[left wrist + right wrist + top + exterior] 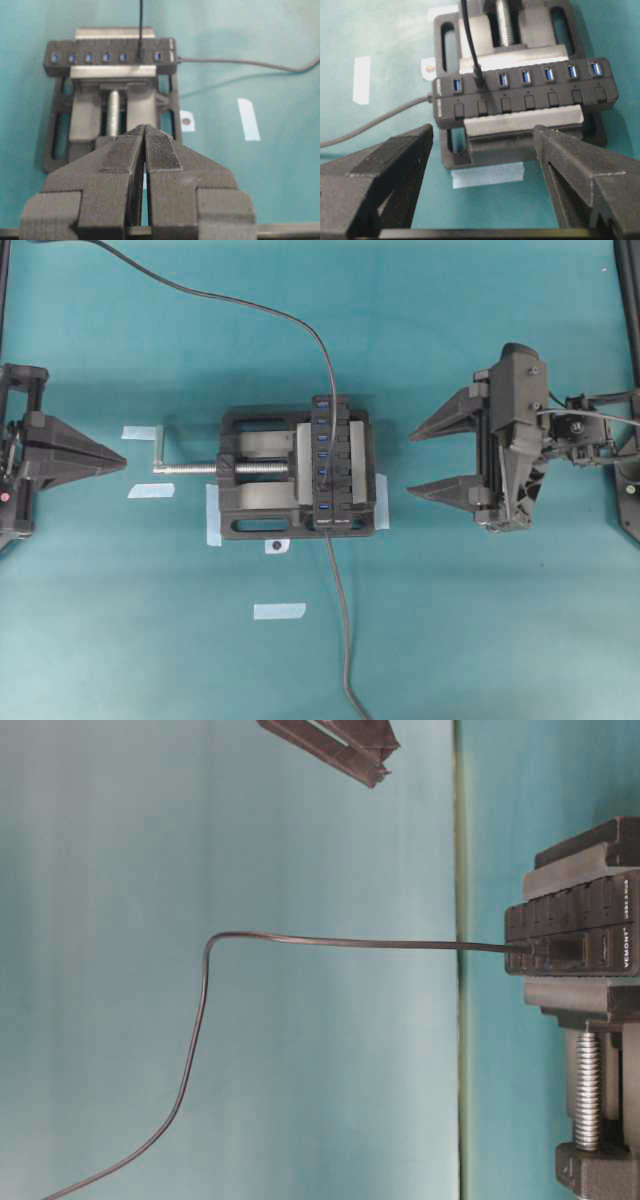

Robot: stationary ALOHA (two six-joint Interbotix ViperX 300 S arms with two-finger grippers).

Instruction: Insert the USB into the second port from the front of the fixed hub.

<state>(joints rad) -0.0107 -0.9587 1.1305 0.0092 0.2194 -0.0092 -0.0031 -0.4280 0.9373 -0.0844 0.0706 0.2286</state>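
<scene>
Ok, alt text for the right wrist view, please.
A USB plug sits in the second port of a black hub clamped in a vise. The open right gripper frames the foreground, holding nothing.

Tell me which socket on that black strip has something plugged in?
The second socket from the hub's lead end: a black plug fills it, while the other six show blue.

teal tabletop point(480, 620) filled every view, evenly lit, soft shadows. pale blue tape strips point(279, 611) were stuck flat on it, well apart. a small white sticker with a dark dot point(276, 546) lay near the black vise point(250, 520).
</scene>
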